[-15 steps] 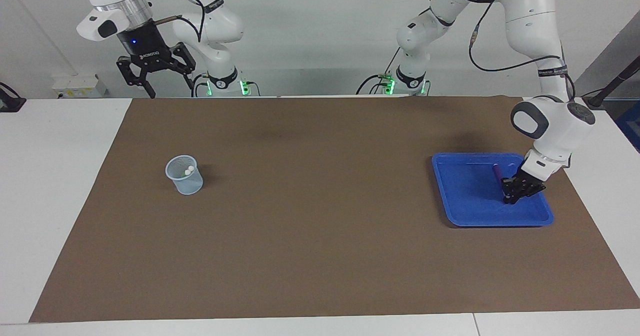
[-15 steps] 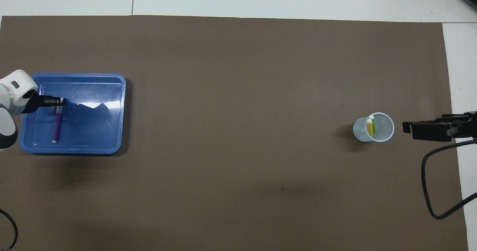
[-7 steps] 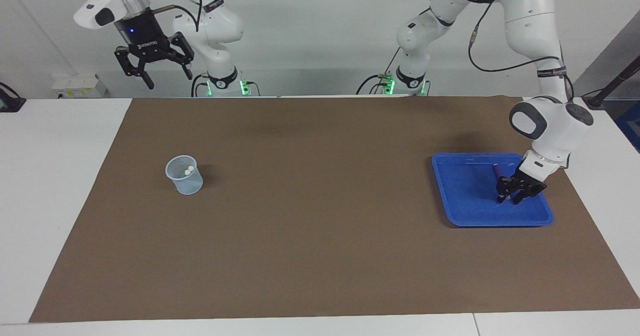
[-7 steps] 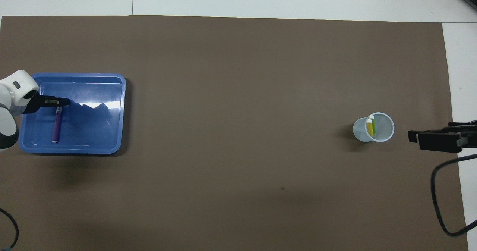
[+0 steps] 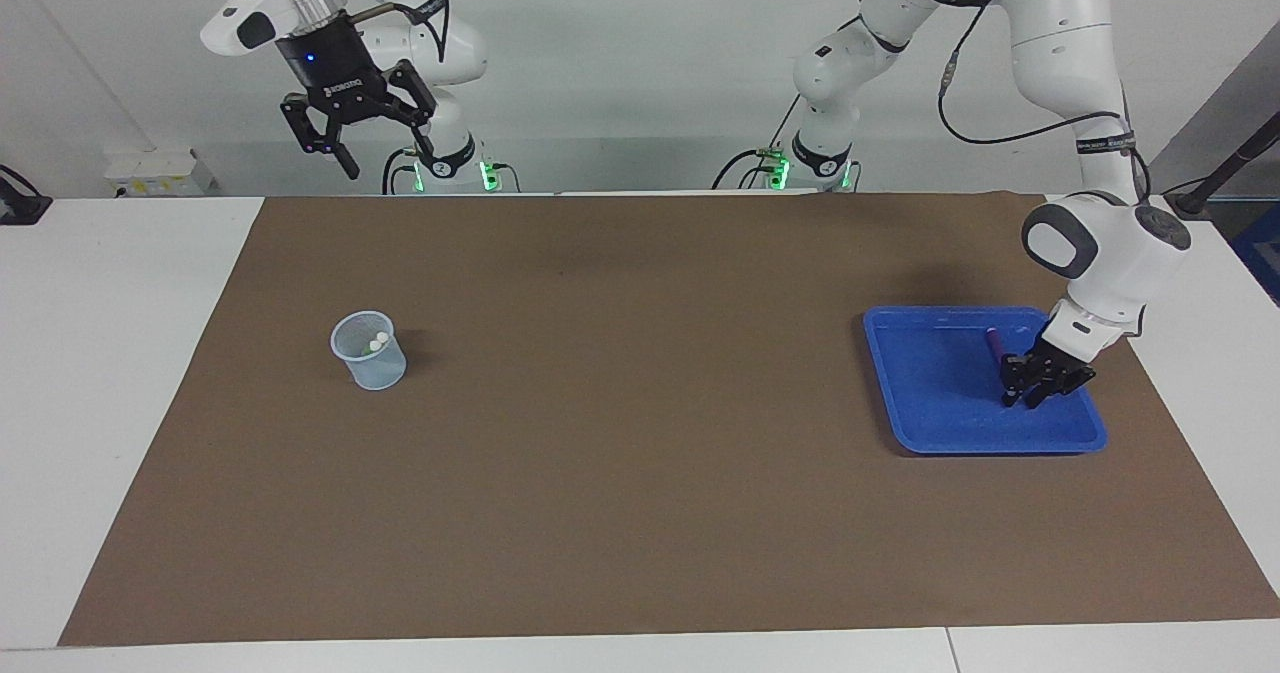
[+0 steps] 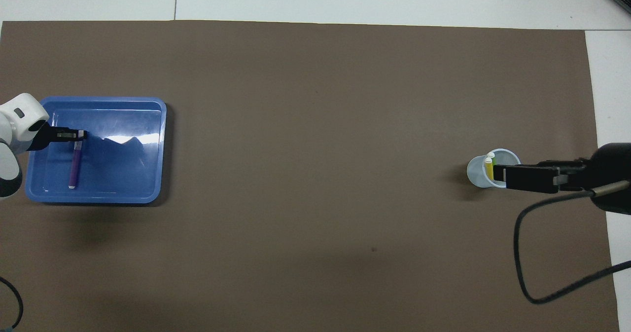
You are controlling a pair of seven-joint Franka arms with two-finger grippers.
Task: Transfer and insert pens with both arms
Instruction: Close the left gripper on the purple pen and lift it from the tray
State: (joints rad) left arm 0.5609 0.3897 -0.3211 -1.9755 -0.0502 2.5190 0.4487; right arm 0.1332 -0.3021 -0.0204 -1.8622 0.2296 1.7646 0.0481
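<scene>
Your left gripper sits low in the blue tray at the right of the facing view, its fingers around the whitish-capped end of the purple pen; whether they have clamped it, you cannot tell. The pen lies flat on the tray floor, so judge the step in hand as the pick of the last pen. Your right gripper hangs high at the upper left of the facing view with its jaws spread wide and empty, and is moving. The yellow pen and the lime green pen already stand in the pale cup at centre left. Next, you likely need a firm close, a straight lift clear of the tray wall, then a carry toward the middle for the handover.
</scene>
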